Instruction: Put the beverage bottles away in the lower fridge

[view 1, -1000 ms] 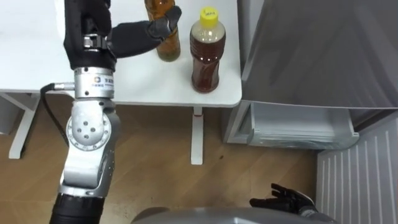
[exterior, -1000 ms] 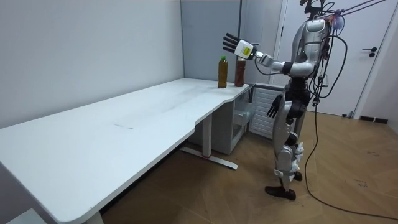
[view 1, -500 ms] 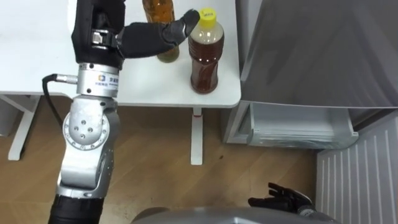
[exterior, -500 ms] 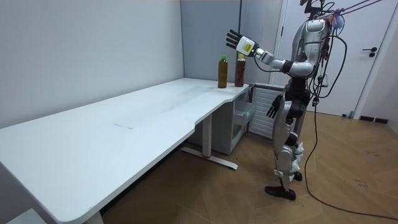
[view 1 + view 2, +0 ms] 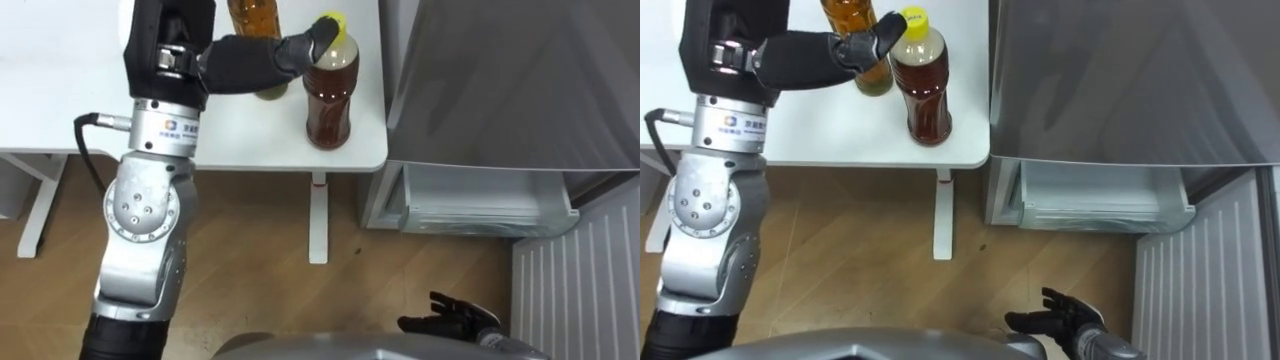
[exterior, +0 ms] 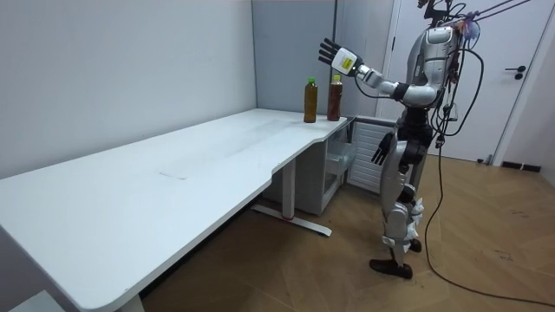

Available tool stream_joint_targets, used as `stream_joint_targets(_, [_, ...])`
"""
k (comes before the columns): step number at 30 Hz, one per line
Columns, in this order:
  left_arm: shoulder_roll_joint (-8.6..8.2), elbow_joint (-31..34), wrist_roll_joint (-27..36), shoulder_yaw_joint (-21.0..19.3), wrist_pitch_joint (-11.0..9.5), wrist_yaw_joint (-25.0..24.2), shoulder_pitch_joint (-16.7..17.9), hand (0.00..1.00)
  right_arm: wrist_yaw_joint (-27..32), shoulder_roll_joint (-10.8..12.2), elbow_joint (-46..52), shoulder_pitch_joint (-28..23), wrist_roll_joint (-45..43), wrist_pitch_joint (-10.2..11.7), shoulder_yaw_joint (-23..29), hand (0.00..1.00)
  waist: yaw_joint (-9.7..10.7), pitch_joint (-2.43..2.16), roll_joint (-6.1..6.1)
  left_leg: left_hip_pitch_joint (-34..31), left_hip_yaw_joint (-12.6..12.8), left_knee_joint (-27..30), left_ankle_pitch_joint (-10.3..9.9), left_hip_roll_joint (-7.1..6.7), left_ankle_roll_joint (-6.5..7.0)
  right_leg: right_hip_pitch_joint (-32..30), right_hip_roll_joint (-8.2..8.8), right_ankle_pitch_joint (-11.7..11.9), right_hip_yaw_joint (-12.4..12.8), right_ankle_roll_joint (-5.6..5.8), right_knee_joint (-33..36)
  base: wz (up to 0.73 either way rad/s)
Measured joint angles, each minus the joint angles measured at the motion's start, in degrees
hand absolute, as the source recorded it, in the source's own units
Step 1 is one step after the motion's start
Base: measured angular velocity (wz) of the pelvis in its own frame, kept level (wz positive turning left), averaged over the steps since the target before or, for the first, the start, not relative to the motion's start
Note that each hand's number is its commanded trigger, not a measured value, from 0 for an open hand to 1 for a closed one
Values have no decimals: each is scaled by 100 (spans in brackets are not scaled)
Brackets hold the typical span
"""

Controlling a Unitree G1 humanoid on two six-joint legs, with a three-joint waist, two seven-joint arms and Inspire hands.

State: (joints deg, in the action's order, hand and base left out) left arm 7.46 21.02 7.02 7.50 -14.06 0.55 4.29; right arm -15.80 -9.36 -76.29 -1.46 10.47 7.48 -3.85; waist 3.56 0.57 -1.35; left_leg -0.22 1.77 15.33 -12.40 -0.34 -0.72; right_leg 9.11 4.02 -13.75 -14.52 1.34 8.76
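Over the last second my left hand (image 5: 235,62) had slid rightward above the table (image 5: 60,100), from beside the amber bottle (image 5: 252,14) to the yellow-capped bottle (image 5: 330,100). Its thumb tip lay across the yellow cap in the left eye view. I could not tell whether it touched. The hand was spread open with its fingers straight and held nothing (the room view showed it raised above the bottle tops). Both drinks stood upright on the table's near right corner, just beside each other. The yellow-capped one was closer to the right edge, and neither was in the fridge yet. My right hand (image 5: 450,322) hung low by my side, fingers loose and empty. The lower fridge drawer (image 5: 480,205) stood pulled out beyond the table's right edge. I judged the reach to be too high for a sound grasp. I would need to drop the hand until the palm faced the bottle's body below its shoulder, then close thumb and fingers around it. Any sideways nudge risked tipping it over the right edge or knocking its neighbour, so I judged a slow approach best.
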Motion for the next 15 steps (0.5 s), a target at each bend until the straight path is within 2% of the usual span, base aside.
stream_joint_targets(7, [-14,24,15,53,0,-5,0,0,3,2,-48,29,26,0,-40,0,12,2,3,-7,-4,1,0,0,0,-4,0,0,-16,0,-1,0])
stream_joint_targets(15, [-20,350,35,144,-1,-39,-8,0,9,5,-178,144,31,4,-138,0,98,-5,16,-7,-8,1,0,0,0,-9,0,0,-15,0,1,0])
